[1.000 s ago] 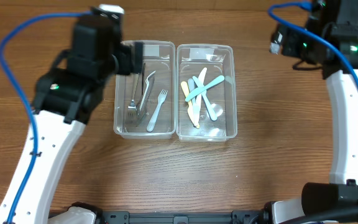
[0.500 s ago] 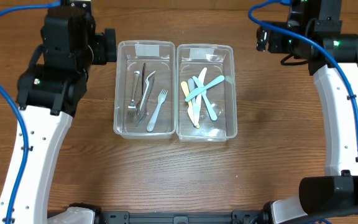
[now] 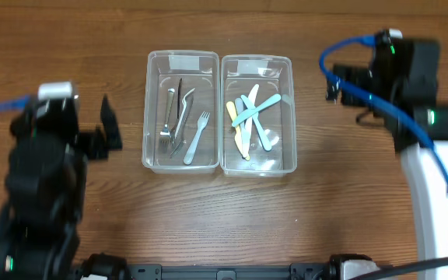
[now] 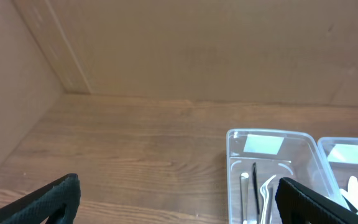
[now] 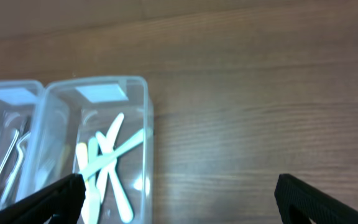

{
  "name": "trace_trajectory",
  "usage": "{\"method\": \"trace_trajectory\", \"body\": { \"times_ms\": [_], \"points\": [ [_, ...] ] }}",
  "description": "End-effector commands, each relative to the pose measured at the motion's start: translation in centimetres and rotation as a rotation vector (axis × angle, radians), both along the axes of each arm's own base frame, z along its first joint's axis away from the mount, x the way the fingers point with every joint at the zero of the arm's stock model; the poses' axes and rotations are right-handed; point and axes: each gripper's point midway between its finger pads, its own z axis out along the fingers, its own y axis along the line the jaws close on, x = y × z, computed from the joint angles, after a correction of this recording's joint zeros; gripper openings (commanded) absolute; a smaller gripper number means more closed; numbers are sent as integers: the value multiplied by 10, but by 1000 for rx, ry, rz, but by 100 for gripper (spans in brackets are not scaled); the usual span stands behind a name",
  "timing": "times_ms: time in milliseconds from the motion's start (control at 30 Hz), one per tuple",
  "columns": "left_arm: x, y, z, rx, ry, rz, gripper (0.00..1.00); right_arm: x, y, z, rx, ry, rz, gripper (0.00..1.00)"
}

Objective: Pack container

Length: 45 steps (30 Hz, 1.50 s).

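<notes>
Two clear glossy plastic containers (image 3: 218, 58), shiny metal cutlery (image 3: 176, 117), matt pastel plastic cutlery (image 3: 249, 115), wood-grain table (image 3: 208, 218).

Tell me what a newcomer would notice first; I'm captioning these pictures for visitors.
Two clear containers sit side by side at centre: the left container holds mostly metal cutlery, the right container pastel plastic utensils. The left gripper and right gripper both hang open and empty, away from them.
</notes>
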Motion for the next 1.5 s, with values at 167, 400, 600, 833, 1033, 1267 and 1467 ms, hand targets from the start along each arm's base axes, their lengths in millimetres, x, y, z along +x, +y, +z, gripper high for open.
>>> {"method": "trace_trajectory", "body": {
  "times_ms": [167,400,600,833,1033,1267,1467],
  "points": [
    [-70,9,-62,42,-35,-28,100,-88,3,-17,-31,-158,-26,100],
    [-82,11,-83,37,-42,-30,100,-112,3,-38,-33,-151,-16,100],
    [-83,11,-90,43,-14,-30,100,-111,3,-39,-34,-149,-15,100],
    [-91,13,-112,60,84,-32,100,-111,3,-39,-34,-149,-15,100],
    [-104,15,-138,82,205,-35,100,-111,3,-39,-34,-149,-15,100],
    [-112,17,-152,94,273,-36,100,-111,3,-39,-34,-149,-15,100],
    [-112,17,-152,94,273,-36,100,-114,2,-43,-37,-129,-16,100]
  ]
}}
